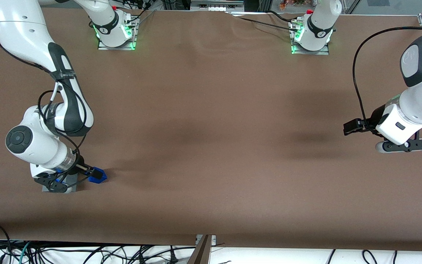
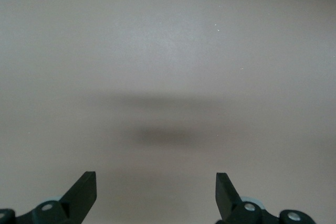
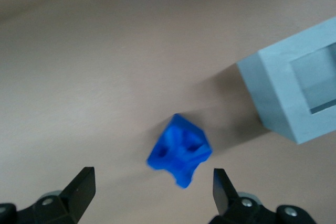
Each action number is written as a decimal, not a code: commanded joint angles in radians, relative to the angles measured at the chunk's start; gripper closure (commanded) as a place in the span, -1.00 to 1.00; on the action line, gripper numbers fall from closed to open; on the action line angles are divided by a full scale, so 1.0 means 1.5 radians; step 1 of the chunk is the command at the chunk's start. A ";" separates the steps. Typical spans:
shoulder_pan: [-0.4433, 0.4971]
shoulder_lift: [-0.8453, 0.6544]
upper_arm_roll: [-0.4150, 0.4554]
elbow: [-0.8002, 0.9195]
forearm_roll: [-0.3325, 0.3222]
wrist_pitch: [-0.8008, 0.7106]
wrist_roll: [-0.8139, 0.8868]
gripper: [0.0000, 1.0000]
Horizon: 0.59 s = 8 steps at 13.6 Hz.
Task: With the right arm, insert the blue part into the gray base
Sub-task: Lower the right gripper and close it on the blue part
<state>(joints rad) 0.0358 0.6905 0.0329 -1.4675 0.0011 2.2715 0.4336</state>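
Front view: the right arm [image 1: 55, 91] comes down from its base and folds at the elbow, forearm angled toward the camera, wrist bent low over the brown table [image 1: 211, 128] at the working arm's end. Its gripper [image 1: 86, 172] sits low, just by the blue part [image 1: 98, 176], which lies on the table. The gray base [image 1: 70, 181] is mostly hidden under the wrist and camera mount — only a bit of gray edge shows, just beside the blue part and slightly nearer the front camera. Can't tell from here if the fingers touch the blue piece.

Left wrist view: only bare table surface w/ soft shadows and the parked gripper's tips; nothing of the task shows.

Right wrist view: the gripper [image 3: 152, 184] has its jaws wide apart, black fingertips [image 3: 84, 182] on either side of the frame, holding nothing. The blue part [image 3: 180, 151] lies on the table between and just ahead of the tips, tilted on a facet, not touching either finger. The gray base [image 3: 286, 93] stands near it but apart — a shadowed gap of table between them. Its square recess faces up and looks unfilled; part of the block is cut off by the frame edge.
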 commanded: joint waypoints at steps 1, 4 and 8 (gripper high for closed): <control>-0.015 0.011 0.002 0.001 0.009 0.021 0.019 -0.98; -0.016 0.024 0.002 0.001 0.009 0.041 0.028 -0.98; -0.016 0.038 0.002 0.000 0.009 0.050 0.045 -0.98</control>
<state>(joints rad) 0.0143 0.7349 0.0319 -1.4674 0.0032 2.3240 0.4791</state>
